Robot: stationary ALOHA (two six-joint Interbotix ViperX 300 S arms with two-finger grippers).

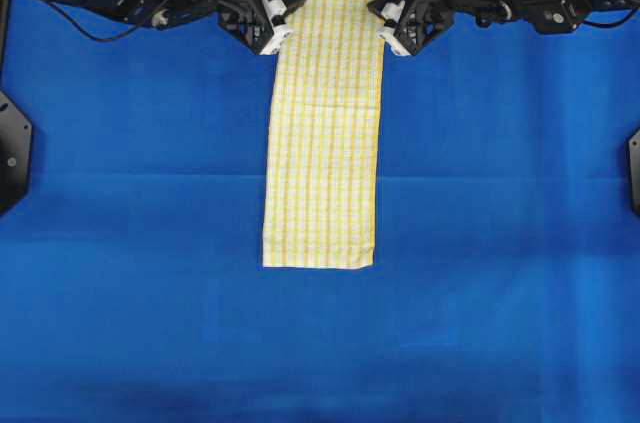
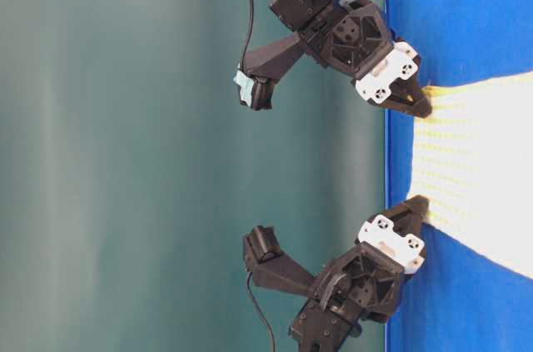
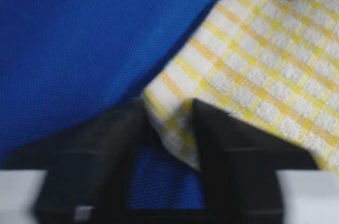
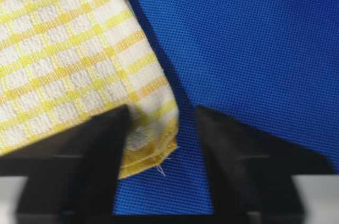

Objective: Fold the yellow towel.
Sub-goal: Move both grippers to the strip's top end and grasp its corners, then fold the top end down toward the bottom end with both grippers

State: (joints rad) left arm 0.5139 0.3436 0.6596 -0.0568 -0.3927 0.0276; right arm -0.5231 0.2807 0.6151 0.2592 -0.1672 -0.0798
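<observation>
the yellow towel [image 1: 322,123] lies flat as a long narrow strip on the blue cloth surface [image 1: 140,193], its near short edge closest to the overhead camera and well away from both arms. moving along the towel to its far short edge, the left gripper [image 1: 283,25] sits at the towel's far left corner and the right gripper [image 1: 388,27] at its far right corner. in the left wrist view the fingers [image 3: 222,144] stand partly closed with the towel's corner bunched between them, one finger lying over the cloth. in the right wrist view the fingers [image 4: 100,144] stand partly closed around the hemmed corner, a gap showing beside the other finger.
</observation>
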